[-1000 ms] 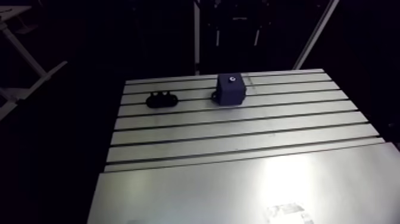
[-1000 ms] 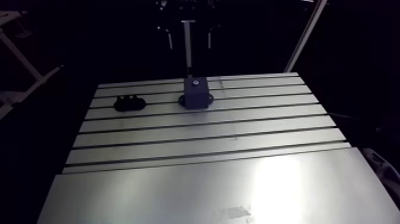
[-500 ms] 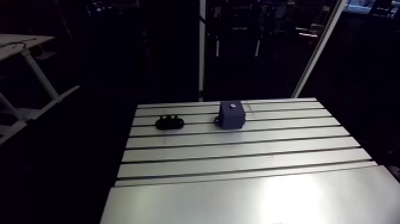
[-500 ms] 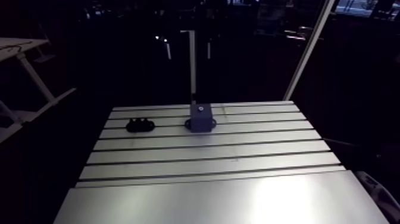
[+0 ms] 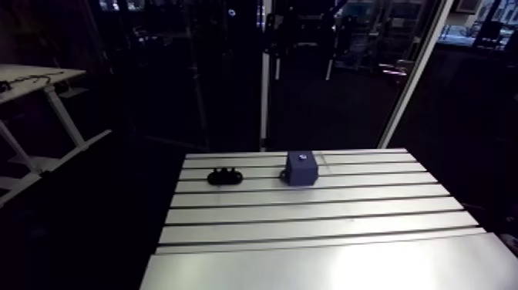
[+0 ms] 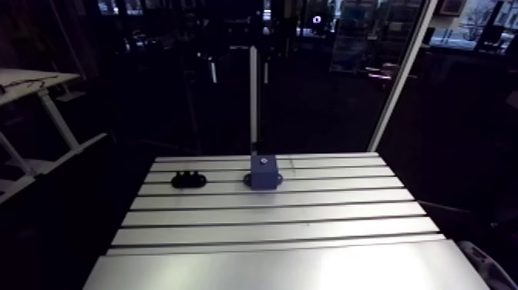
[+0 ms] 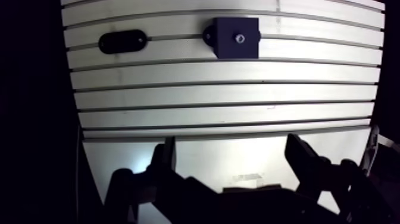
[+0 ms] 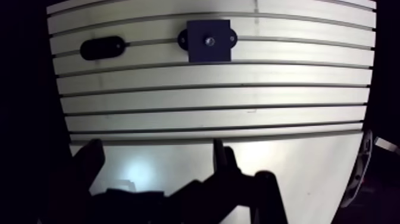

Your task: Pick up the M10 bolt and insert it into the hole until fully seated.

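Blue block (image 7: 229, 46) sits far along the table (image 7: 226, 113), the bolt standing in its top. The bolt's shiny head shows; the black holder (image 7: 122, 41) sits beside the block. The gripper (image 7: 231, 149) hangs wide and empty.

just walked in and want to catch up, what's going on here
The gripper is open and empty, hovering over the near part of the slotted table. Well ahead of it sit a dark blue block with a small shiny spot on top and, beside it, a black oval holder. Nothing is being touched. That spot is the head of the bolt.
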Motion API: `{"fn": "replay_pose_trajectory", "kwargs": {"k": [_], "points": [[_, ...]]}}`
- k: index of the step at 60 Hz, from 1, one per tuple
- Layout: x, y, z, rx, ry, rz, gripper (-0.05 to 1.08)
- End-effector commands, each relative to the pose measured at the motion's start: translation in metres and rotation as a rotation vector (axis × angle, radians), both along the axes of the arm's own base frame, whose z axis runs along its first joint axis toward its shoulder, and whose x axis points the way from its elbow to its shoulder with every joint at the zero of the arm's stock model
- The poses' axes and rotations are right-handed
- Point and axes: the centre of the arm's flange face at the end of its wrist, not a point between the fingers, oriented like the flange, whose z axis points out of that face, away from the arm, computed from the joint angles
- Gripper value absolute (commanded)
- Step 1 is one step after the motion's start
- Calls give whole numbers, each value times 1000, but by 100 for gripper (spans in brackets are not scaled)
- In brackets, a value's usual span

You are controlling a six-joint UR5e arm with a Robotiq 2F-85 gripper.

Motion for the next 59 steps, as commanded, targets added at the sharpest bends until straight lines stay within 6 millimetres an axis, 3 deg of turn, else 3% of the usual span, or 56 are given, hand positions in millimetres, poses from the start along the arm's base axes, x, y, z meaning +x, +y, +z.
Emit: {"fn": "replay_pose_trajectory", "kwargs": {"k": [1,11,59], "points": [[3,-1,7,-2,32,4,1],[10,-2,26,2,68,4,1],[20,-7,23,2,61,10,1]]}}
